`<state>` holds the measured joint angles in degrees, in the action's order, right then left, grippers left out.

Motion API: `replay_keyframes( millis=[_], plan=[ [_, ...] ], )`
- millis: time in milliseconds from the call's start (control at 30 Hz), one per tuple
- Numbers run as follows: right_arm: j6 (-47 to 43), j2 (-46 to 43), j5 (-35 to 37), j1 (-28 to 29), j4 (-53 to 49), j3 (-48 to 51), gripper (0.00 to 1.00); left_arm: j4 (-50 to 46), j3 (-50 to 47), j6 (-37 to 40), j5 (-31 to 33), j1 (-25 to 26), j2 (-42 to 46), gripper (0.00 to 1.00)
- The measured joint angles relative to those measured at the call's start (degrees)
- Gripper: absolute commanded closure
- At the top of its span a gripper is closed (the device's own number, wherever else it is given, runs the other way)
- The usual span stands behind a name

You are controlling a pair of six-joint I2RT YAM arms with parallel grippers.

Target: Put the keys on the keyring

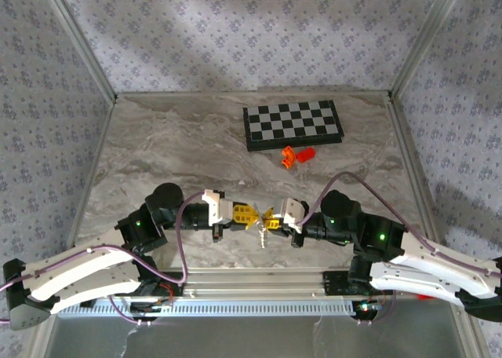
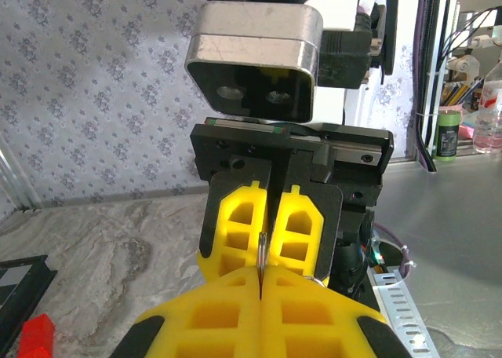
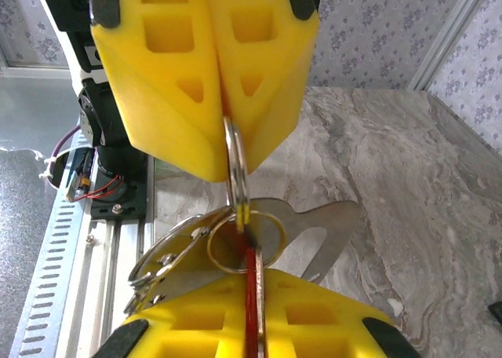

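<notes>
- Table [image 1: 157, 146]: the items below are set on it or held above it.
- Chessboard [image 1: 292, 125]: laid flat near the far edge, right of centre.
- Small plastic pieces [image 1: 296, 155]: placed on the table just in front of the chessboard.
- Left gripper [image 1: 249, 213] and right gripper [image 1: 273, 217]: held tip to tip above the near middle of the table, well in front of the chessboard.
- Keyring [image 3: 234, 158]: pinched edgewise between the left gripper's fingers.
- Keys [image 3: 252, 283]: clamped between the right gripper's fingers, touching the keyring.
- Flat metal piece [image 3: 321, 228]: hung beside the keys.
</notes>
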<state>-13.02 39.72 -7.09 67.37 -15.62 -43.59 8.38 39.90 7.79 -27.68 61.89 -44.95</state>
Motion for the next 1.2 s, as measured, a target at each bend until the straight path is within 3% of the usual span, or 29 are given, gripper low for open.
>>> replay_keyframes(
  millis=[267, 1200],
  plan=[
    [0.13, -1.09, -0.15, 0.00, 1.09, 0.70, 1.00, -1.73, 0.00, 0.09, 0.57, 0.00, 0.39, 1.00],
    [-0.09, -0.83, 5.68, 0.00, -1.73, 0.98, 1.00, -10.67, 0.09, 3.32, 6.36, 0.00, -2.78, 1.00]
  ],
)
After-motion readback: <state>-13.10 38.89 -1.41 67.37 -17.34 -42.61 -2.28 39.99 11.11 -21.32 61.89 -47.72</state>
